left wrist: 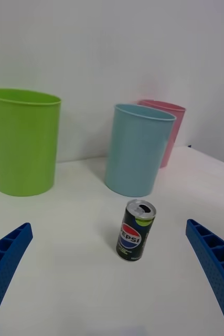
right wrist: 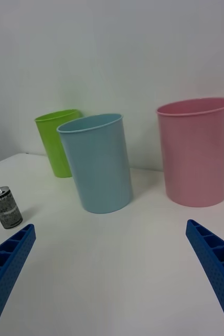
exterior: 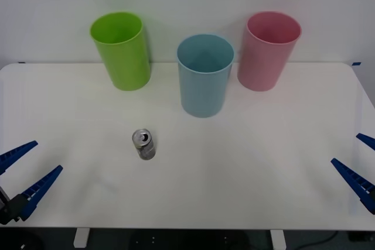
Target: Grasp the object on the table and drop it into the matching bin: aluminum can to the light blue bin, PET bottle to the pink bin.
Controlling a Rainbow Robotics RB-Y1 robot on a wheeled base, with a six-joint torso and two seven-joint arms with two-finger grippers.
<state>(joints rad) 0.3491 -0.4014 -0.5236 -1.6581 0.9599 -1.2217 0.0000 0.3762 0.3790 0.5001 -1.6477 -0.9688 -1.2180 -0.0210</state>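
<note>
A small aluminum can (exterior: 144, 144) stands upright on the white table (exterior: 234, 180), left of centre and in front of the bins; its pull-tab top faces up. The left wrist view shows the can (left wrist: 136, 230) with a dark printed side; the right wrist view catches the can (right wrist: 4, 207) far off. Behind it stands the light blue bin (exterior: 204, 74), with the pink bin (exterior: 268, 50) to its right. My left gripper (exterior: 26, 166) hovers open at the table's front left corner. At the front right edge, my right gripper (exterior: 358, 161) is open too. Both are well apart from the can.
A lime green bin (exterior: 120, 50) stands at the back left, beside the light blue one. All three bins are upright and open at the top. White wall runs behind the table. Bare tabletop lies between the can and each gripper.
</note>
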